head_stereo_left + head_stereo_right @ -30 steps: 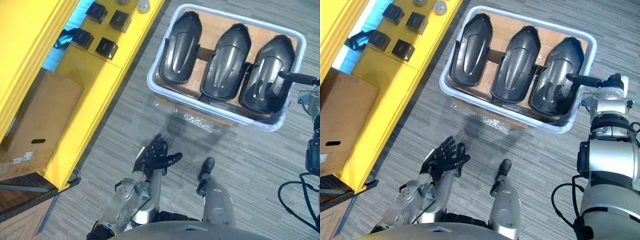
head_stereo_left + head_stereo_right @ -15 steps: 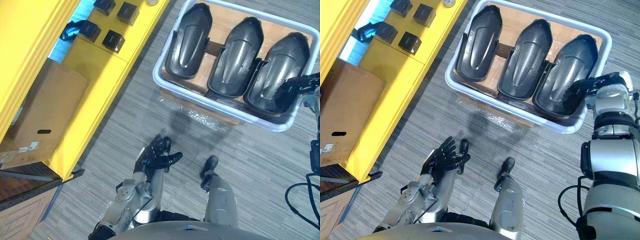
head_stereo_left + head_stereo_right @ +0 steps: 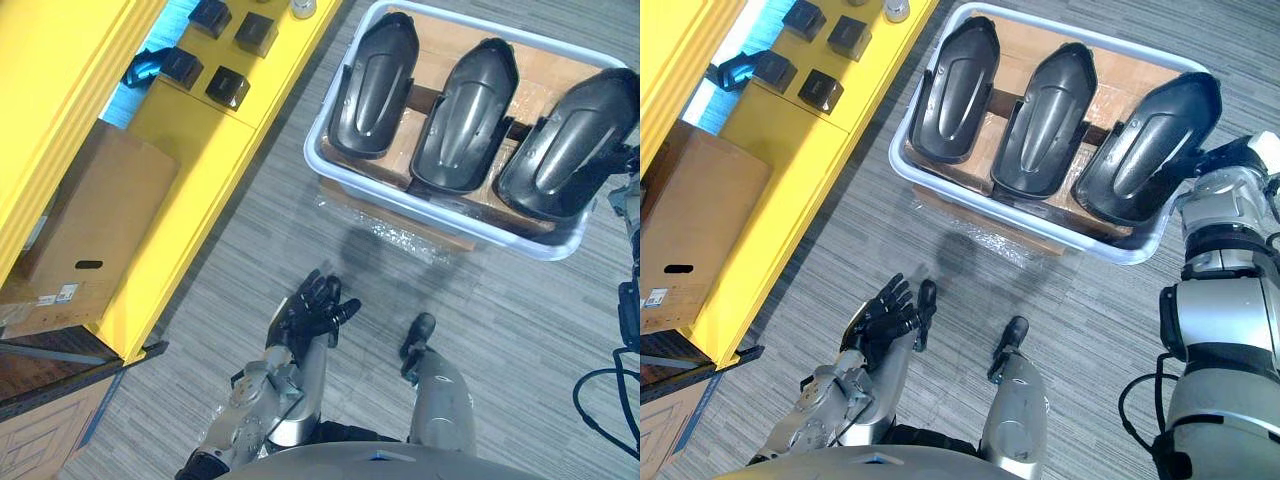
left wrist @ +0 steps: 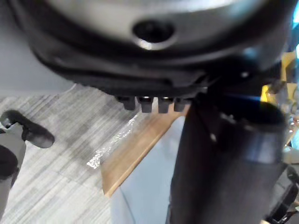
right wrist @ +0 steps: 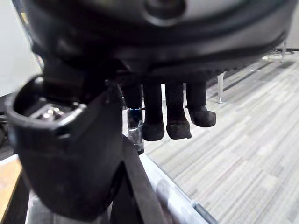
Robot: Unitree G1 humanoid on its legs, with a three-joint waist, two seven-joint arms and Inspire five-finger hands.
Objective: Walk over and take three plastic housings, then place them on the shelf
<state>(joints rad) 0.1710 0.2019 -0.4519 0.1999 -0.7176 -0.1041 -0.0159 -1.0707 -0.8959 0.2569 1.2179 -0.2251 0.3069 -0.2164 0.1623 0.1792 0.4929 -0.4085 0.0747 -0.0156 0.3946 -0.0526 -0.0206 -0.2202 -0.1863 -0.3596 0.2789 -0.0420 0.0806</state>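
Three dark plastic housings lie side by side in a white bin (image 3: 312, 155) on the floor ahead. The left housing (image 3: 375, 85) and the middle housing (image 3: 463, 115) rest flat in it. The right housing (image 3: 560, 150) is tipped up over the bin's right rim. My right hand (image 3: 1228, 160) is at its right edge, and in the right wrist view its curled fingers (image 5: 166, 114) and thumb close on that dark edge. My left hand (image 3: 315, 310) hovers low over the carpet in front of me, palm inward with its fingers straight, and holds nothing.
A yellow shelf (image 3: 200, 140) runs along the left with several small black boxes (image 3: 228, 87) on its top. A cardboard box (image 3: 95, 230) sits on its lower level. The bin stands on a brown base wrapped in clear film (image 3: 400, 235). Grey carpet lies between me and the bin.
My right hand's fingers have curled onto the right housing's edge, and the housing has risen and tipped over the bin's rim. The left hand has stayed put.
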